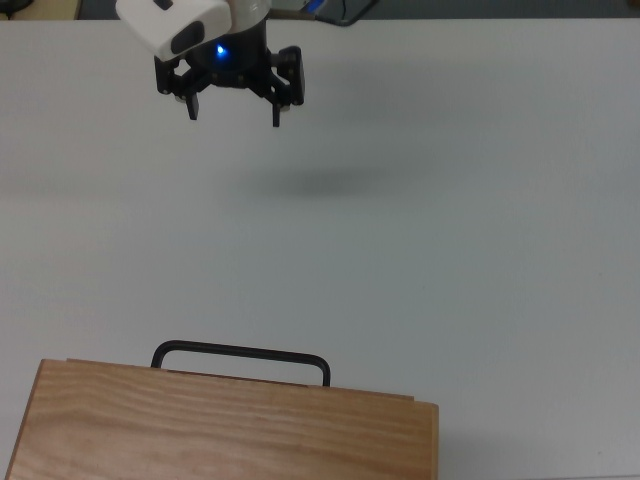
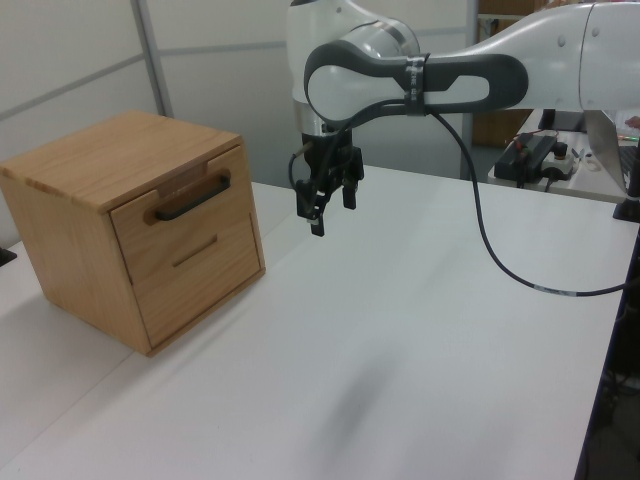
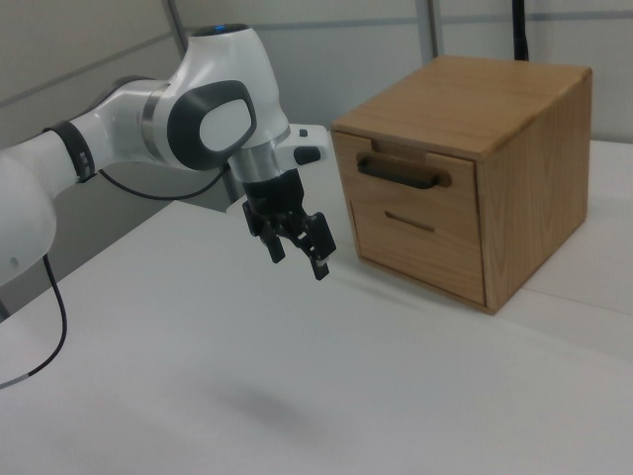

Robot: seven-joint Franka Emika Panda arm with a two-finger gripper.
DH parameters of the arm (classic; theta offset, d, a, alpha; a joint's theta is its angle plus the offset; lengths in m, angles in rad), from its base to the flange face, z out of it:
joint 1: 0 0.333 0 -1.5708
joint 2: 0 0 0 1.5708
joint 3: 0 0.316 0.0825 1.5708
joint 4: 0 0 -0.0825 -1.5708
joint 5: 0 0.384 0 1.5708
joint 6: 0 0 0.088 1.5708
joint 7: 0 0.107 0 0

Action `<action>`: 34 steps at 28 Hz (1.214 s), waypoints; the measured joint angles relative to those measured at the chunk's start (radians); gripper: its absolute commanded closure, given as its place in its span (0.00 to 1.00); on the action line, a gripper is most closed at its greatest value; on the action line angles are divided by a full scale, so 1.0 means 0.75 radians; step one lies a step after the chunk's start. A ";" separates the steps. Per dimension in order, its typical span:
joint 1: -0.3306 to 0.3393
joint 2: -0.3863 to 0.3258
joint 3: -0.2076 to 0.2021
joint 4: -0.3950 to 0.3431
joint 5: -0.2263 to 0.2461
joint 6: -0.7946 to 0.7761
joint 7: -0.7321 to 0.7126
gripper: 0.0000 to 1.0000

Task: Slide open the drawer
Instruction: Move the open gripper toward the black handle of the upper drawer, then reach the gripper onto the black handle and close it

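The drawer (image 2: 170, 232) is the upper panel of a light wooden cabinet (image 2: 110, 152), and its front sits flush with the cabinet face. A wide black bar handle (image 2: 190, 198) runs across it. In the top view only the handle (image 1: 240, 355) sticks out past the cabinet top (image 1: 220, 430). The right view shows the drawer front (image 3: 445, 200) and handle (image 3: 401, 173) from the other side. My gripper (image 1: 234, 117) hangs open in the air above the table, well away from the handle, with nothing between its fingers. It also shows in the left view (image 2: 333, 212) and the right view (image 3: 297, 262).
A second, lower drawer (image 2: 205, 275) with a thin slot handle sits beneath the first. The white table (image 1: 450, 250) spreads between gripper and cabinet. A black cable (image 2: 500, 260) hangs from the arm. Equipment (image 2: 535, 150) stands beyond the table at the left view's right.
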 measured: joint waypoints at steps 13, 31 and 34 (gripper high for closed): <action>0.016 0.060 0.007 -0.003 0.001 0.188 0.861 0.00; 0.028 0.122 0.008 -0.005 0.002 0.408 1.766 0.00; 0.028 0.133 0.008 -0.005 0.002 0.507 1.883 0.00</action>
